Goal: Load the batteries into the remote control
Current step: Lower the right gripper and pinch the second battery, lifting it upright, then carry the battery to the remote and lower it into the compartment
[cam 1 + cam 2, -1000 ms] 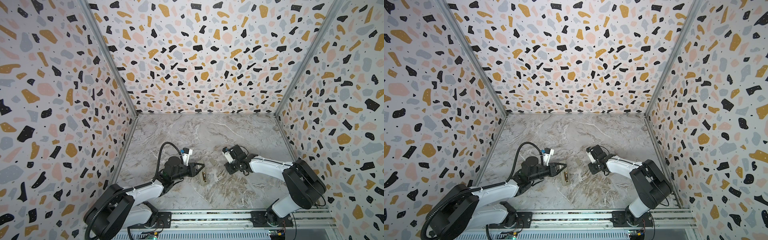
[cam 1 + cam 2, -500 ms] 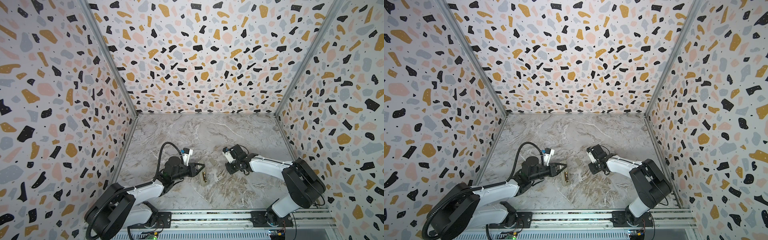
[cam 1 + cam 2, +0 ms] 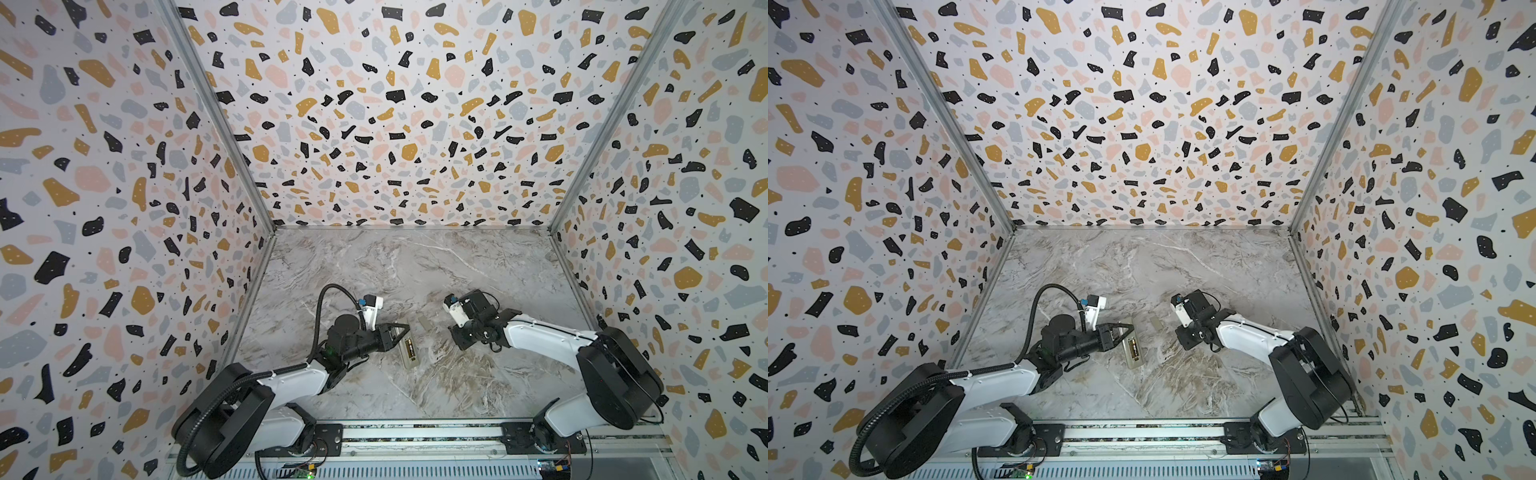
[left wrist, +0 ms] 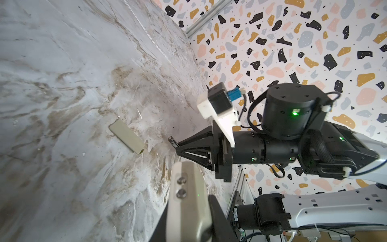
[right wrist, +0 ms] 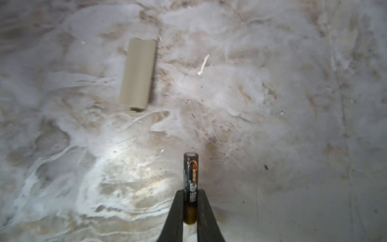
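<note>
Through the right wrist camera, the right gripper (image 5: pixel 190 196) is pinching a slim black battery (image 5: pixel 191 178) near its gold end, and the dark end is sticking out past the black fingers. An orange-red round logo and white lettering are showing on the wrap, but the print is too blurred for me to read. Beyond it, a smooth pale beige cover (image 5: pixel 138 73), rectangular and gently curved, is lying flat on the grey marble-patterned tabletop (image 5: pixel 272 104), apart from the battery.

From the left wrist camera, the left gripper (image 4: pixel 188 209) is clamping the pale plastic remote (image 4: pixel 186 174) between its black fingers. Two small round grey dots are showing on the remote's face. The cover is lying ahead, and the right gripper is reaching in from the side, with the battery's tip poking out near the cover's corner without touching it.

In both top views the remote is held above the tabletop between the two arms, with its far end in the left gripper. Its open recess is facing up, and a second battery (image 3: pixel 1133 347), dark with gold, is sitting inside. The cover is resting just beyond the remote, between the grippers. Speckled terrazzo-print walls (image 3: pixel 374 124) are closing in three sides.
</note>
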